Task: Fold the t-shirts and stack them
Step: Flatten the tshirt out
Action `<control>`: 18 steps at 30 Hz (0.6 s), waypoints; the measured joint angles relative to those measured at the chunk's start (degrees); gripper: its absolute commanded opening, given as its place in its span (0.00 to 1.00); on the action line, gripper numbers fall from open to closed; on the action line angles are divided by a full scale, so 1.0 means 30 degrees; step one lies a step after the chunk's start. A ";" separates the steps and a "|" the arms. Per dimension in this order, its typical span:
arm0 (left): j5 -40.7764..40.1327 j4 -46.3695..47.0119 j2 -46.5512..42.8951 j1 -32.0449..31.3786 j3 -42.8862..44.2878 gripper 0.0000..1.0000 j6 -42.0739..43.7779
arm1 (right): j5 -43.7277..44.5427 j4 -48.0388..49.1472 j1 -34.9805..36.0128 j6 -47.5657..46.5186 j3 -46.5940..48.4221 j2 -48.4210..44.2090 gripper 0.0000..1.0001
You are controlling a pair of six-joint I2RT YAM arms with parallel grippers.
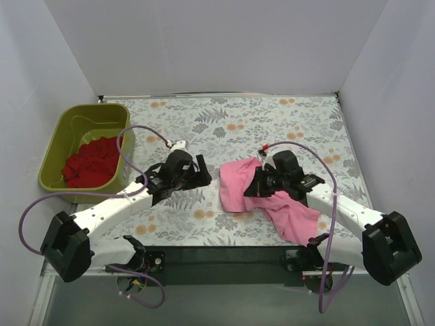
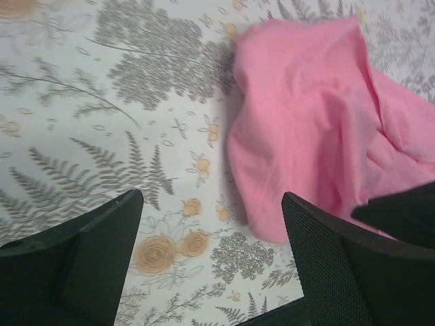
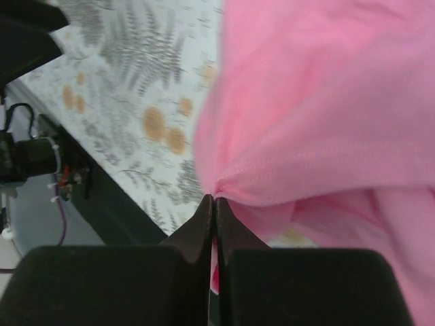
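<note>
The pink t-shirt (image 1: 238, 187) lies crumpled on the floral table, right of centre, trailing toward the near right edge. It fills the right wrist view (image 3: 326, 102) and shows in the left wrist view (image 2: 319, 115). My right gripper (image 3: 215, 198) is shut on a hemmed edge of the pink t-shirt; in the top view it (image 1: 255, 185) sits over the shirt's middle. My left gripper (image 2: 212, 224) is open and empty above the table, just left of the shirt; the top view shows it (image 1: 201, 171) there. The red t-shirt (image 1: 92, 163) lies bunched in the olive-green tub (image 1: 68, 129).
The tub stands at the far left of the table. White walls enclose the table on three sides. A black strip (image 1: 224, 261) runs along the near edge between the arm bases. Purple cables (image 1: 126, 139) loop from both arms.
</note>
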 measured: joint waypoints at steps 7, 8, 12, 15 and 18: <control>-0.0328 -0.1894 -0.2871 0.3133 -0.0444 0.75 0.0452 | 0.1770 0.2652 0.5931 0.2739 0.5654 0.4116 0.03; -0.0627 -0.2586 -0.3883 0.3694 -0.0641 0.75 0.0597 | 0.1858 0.3009 0.6492 0.2841 0.6564 0.4969 0.25; -0.0750 -0.3111 -0.4911 0.4116 -0.0947 0.76 0.0874 | 0.1916 0.3468 0.7745 0.2798 0.9377 0.7861 0.52; -0.0182 -0.3118 -0.5355 0.4255 -0.1377 0.78 0.1239 | 0.2317 0.2419 0.7526 0.2076 0.9420 0.7657 0.65; 0.1268 -0.2834 -0.4721 0.4262 -0.1749 0.79 0.1727 | 0.2973 0.1013 0.6798 0.1107 0.9114 0.6448 0.66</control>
